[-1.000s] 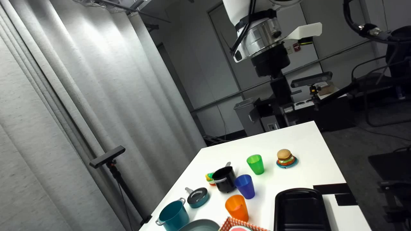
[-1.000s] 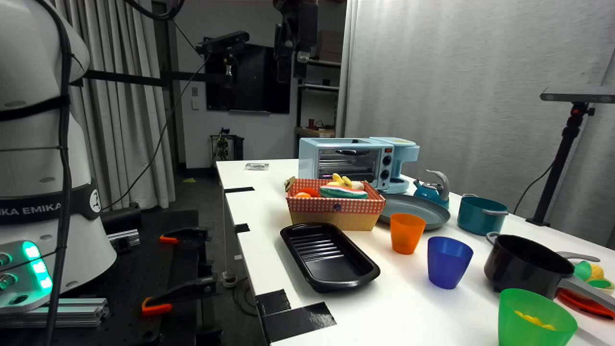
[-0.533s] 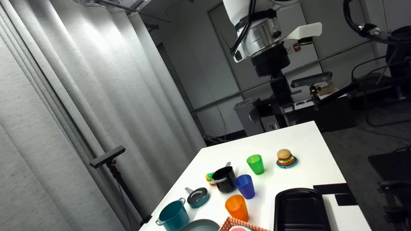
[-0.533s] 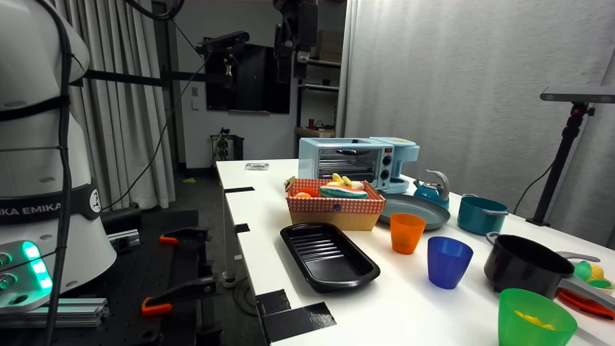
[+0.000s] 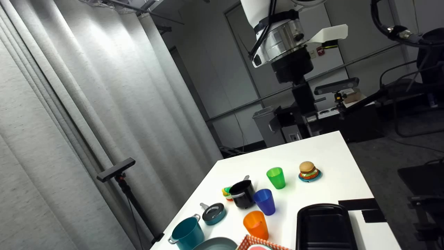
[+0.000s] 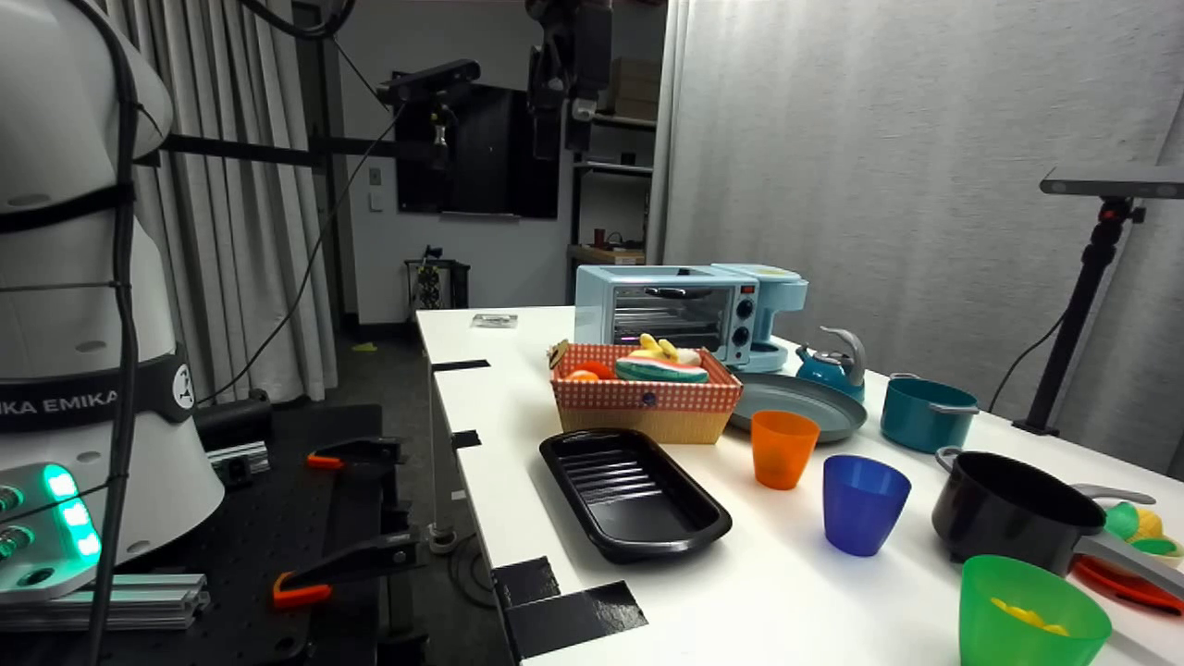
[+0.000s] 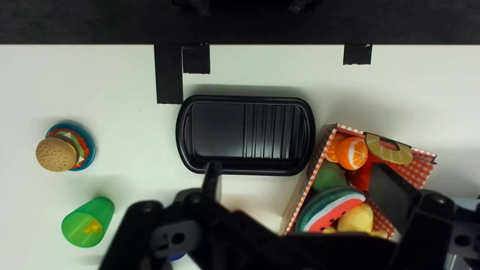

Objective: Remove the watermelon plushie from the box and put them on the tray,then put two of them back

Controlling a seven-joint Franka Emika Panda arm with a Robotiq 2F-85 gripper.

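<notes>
Jaws stand wide apart and hold nothing; gripper [image 7: 297, 168] hangs high above the white table [image 7: 123, 82], well apart from the items on it. Wrist view, left to right: toy burger [image 7: 56, 154] on a small blue dish [image 7: 91, 148]; near it, green cup [image 7: 105, 210], upright, yellow bits [image 7: 92, 226] inside; two black tape strips [image 7: 168, 75] side by side at the table edge; black tray [image 7: 225, 131], lying flat, ribbed over its right-hand part; box [image 7: 416, 172] with red check walls, set askew just beside the tray. Contact between tray and box: cannot tell. Box contents, same order: a green rounded piece [image 7: 329, 176]; the watermelon plushie [image 7: 330, 210], one slice made out, green rind, red flesh, dark seeds, lying near the left wall; an orange [image 7: 351, 153]; a yellow piece [image 7: 356, 219], partly hidden by the gripper; a red piece [image 7: 362, 174], likewise partly hidden. In an exterior view the plushie shows above the front rim of the box. There, left to right: light blue toaster oven [image 6: 680, 314] behind the box, orange cup [image 6: 783, 462], gray plate [image 6: 834, 407], teal kettle [image 6: 823, 373], blue cup [image 6: 862, 513], teal pot [image 6: 918, 424], black pot [image 6: 992, 520]. All three cups upright.
</notes>
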